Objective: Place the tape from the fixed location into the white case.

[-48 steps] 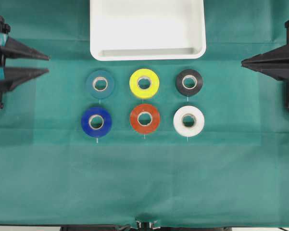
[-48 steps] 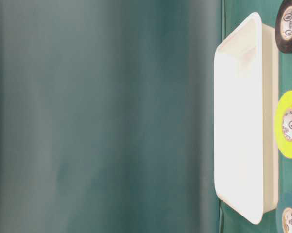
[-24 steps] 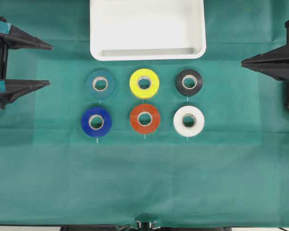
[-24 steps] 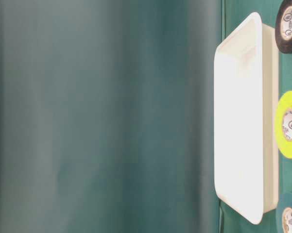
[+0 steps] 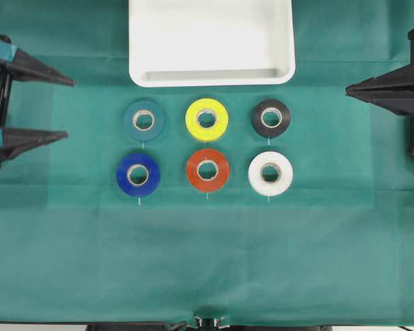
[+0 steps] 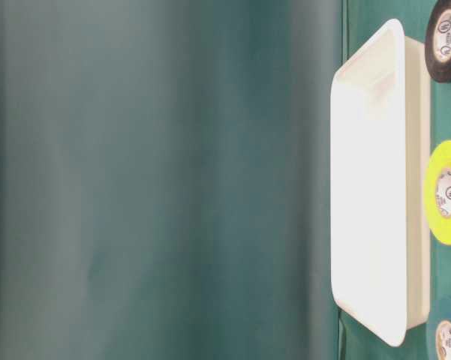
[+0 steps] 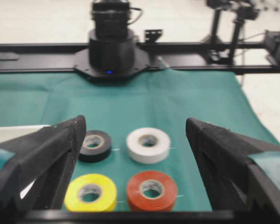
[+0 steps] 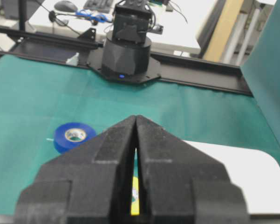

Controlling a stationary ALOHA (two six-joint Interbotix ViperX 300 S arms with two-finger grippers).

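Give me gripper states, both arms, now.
Left gripper: open, black fingers spread wide, holding nothing.
Right gripper: closed, fingers pressed together, holding nothing.

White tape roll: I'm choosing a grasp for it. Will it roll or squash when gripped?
The tape lies flat on the green cloth, so it probably won't roll unless tipped on edge. Its thick winding around a cardboard core suggests it stays stiff. The smooth outer band may be slightly slippery.

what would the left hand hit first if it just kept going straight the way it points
Probably the teal tape roll. The left hand, open wide, points right across the green cloth along the upper row of rolls, and teal is nearest. Its height above the cloth is unclear, so it might pass over.
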